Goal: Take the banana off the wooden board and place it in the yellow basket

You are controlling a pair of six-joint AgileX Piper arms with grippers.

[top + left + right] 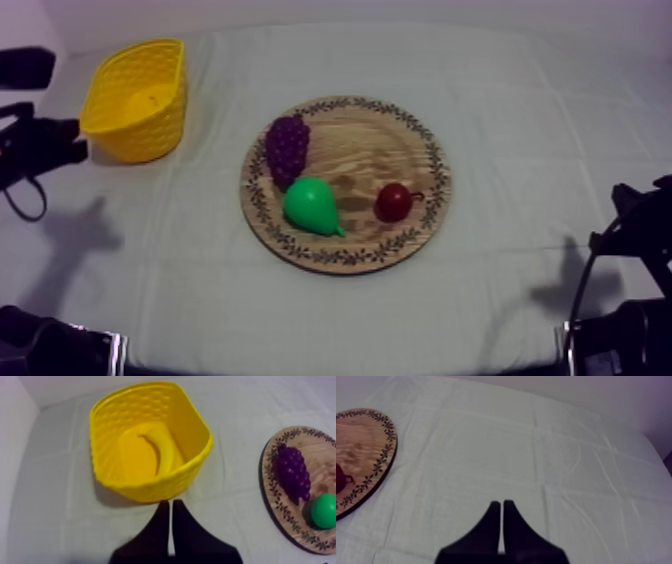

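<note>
Over the cloth [500,100], left claw [170,507] by the yellow basket [150,488] and right claw [501,505] are closed, empty.

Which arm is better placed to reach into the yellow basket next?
Left. The left pincer, shut, sits just beside the yellow basket where the banana lies; the right pincer hangs over bare cloth past the wooden board.

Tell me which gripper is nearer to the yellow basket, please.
Left. The left gripper, shut, sits just outside the yellow basket wall. The right gripper, also shut, is over bare cloth beyond the wooden board, on the side away from the basket.
</note>
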